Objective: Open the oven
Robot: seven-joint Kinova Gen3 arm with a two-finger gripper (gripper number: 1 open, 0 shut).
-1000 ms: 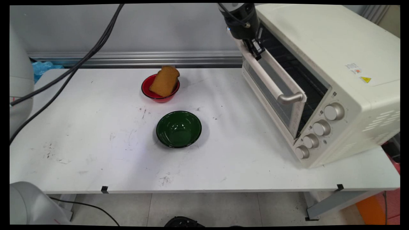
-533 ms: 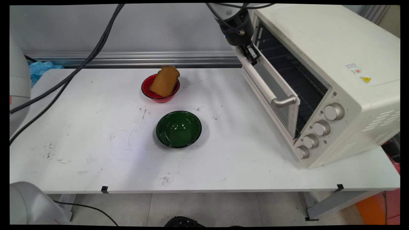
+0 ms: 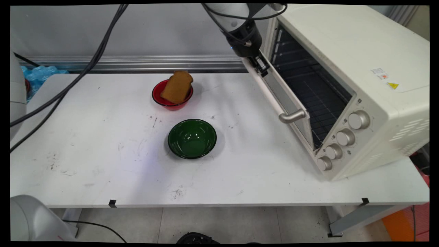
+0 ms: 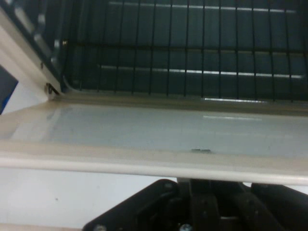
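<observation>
My gripper (image 3: pixel 261 66) is pressed against the far top corner of the cream toaster oven's (image 3: pixel 363 48) door (image 3: pixel 286 94), its fingers shut and hooked over the door's upper edge. The door hangs partly open, tilted out over the table, with its metal handle (image 3: pixel 291 116) facing the table's middle. In the hand view the door's top edge (image 4: pixel 144 163) runs across the picture just above my gripper (image 4: pixel 204 195), with the glass pane (image 4: pixel 159 127) and the dark wire rack (image 4: pixel 192 53) beyond it. The fingertips are hidden behind that edge.
A red bowl (image 3: pixel 157 99) with a slice of brown bread (image 3: pixel 176 87) leaning in it stands at the table's back middle. A dark green bowl (image 3: pixel 192 138) sits nearer the front. Several knobs (image 3: pixel 358 120) line the oven's front right. Black cables (image 3: pixel 85 67) hang at left.
My gripper has moved left and downward with the door's top edge, and the oven door has swung further open, showing more of the rack inside.
</observation>
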